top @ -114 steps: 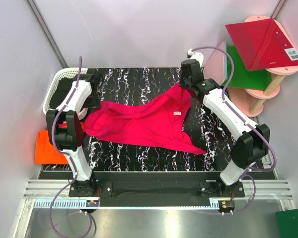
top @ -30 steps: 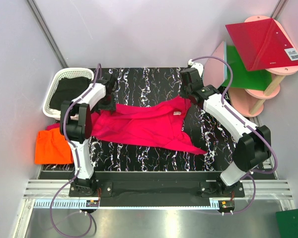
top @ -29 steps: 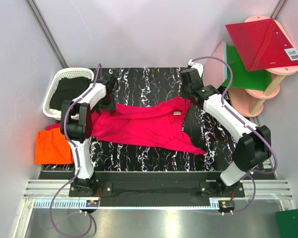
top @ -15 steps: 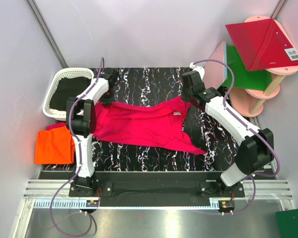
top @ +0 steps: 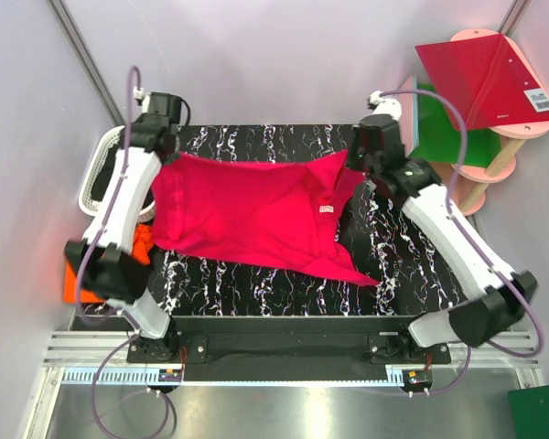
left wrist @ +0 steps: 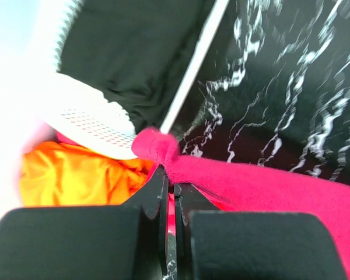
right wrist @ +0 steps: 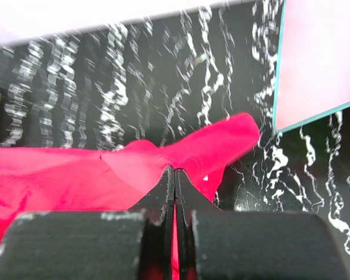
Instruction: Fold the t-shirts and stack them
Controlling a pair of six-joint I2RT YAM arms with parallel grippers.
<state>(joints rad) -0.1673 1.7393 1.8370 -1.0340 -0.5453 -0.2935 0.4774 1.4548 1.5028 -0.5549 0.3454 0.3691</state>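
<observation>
The left arm (top: 126, 197) and right arm (top: 450, 234) are built alike: white tubular links between black cylindrical joint housings, each on a black bolted foot plate (top: 157, 347) fixed to the silver rail (top: 293, 357). A purple cable (top: 128, 82) loops along each arm and trails below the rail. The fingers (left wrist: 153, 195) are matt black with flat inner faces.

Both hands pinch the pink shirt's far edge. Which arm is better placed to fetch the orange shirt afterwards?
Left. The orange shirt lies bunched on that arm's side, near the left hand; the right hand grips the pink shirt at the opposite far corner.
</observation>
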